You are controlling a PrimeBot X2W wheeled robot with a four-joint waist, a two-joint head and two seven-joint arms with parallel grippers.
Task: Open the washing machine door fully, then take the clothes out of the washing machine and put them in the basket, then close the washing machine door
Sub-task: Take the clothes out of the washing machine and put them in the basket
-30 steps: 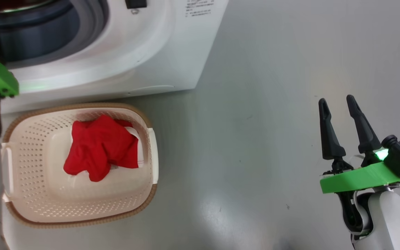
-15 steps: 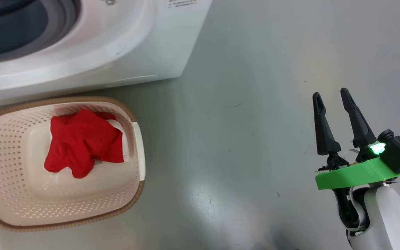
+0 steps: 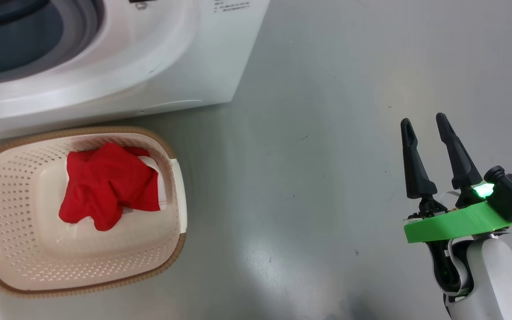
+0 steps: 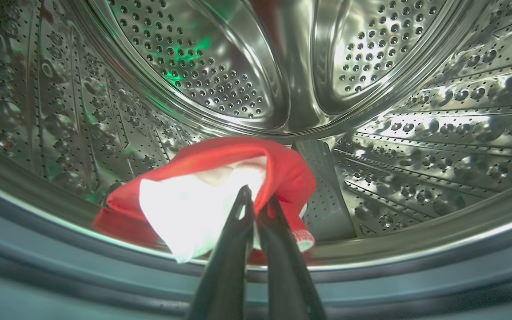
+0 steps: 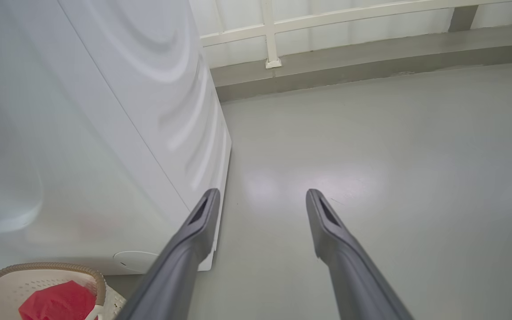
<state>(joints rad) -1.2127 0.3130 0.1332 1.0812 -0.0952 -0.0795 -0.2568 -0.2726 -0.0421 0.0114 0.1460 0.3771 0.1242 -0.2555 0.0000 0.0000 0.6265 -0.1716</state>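
- Head view: a cream perforated plastic basket with a brown woven-look rim [image 3: 16, 222] stands on the grey floor [image 3: 327, 178], just in front of the big white front-loading washing machine [image 3: 171, 66].
- A crumpled bright red fabric garment [image 3: 105, 191] with a white edge lies inside the basket, towards its far right side.
- Left wrist view: inside the perforated steel drum [image 4: 394, 133], a second red garment with a white panel [image 4: 202, 191] lies at the front lip.
- The left end effector [image 4: 257, 195] is clenched, its fingertips pinching a fold of that garment.
- The right end effector [image 3: 423, 119] is released, fingers spread and holding nothing, over bare floor well apart from the basket.
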